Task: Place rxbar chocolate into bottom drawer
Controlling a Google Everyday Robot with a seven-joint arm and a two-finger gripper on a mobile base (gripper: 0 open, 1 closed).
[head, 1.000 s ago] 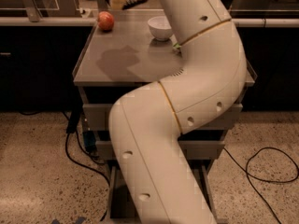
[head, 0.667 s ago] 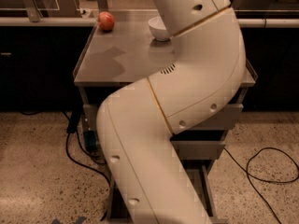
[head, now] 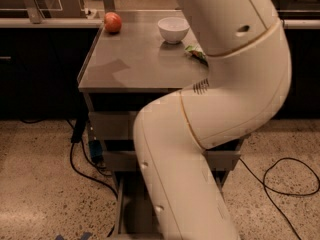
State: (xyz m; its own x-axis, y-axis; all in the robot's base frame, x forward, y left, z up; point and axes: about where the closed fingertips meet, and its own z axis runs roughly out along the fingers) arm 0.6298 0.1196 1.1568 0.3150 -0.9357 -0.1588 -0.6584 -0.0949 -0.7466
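My gripper is out of view; only my big white arm (head: 215, 109) shows, rising from the lower middle and leaving the picture at the top. The rxbar chocolate is not visible. The bottom drawer (head: 131, 209) is pulled out under the grey cabinet, and its left side and part of its floor show beside my arm. The rest of it is hidden behind the arm.
On the cabinet top (head: 130, 64) stand a red apple (head: 112, 22) at the back left and a white bowl (head: 173, 29); a green chip bag (head: 196, 53) peeks out by my arm. Two shut drawers (head: 110, 126) sit above. Cables (head: 280, 179) lie on the floor.
My arm has swung right and upward, uncovering more of the cabinet top. The gripper that showed at the top edge near the apple has left the view.
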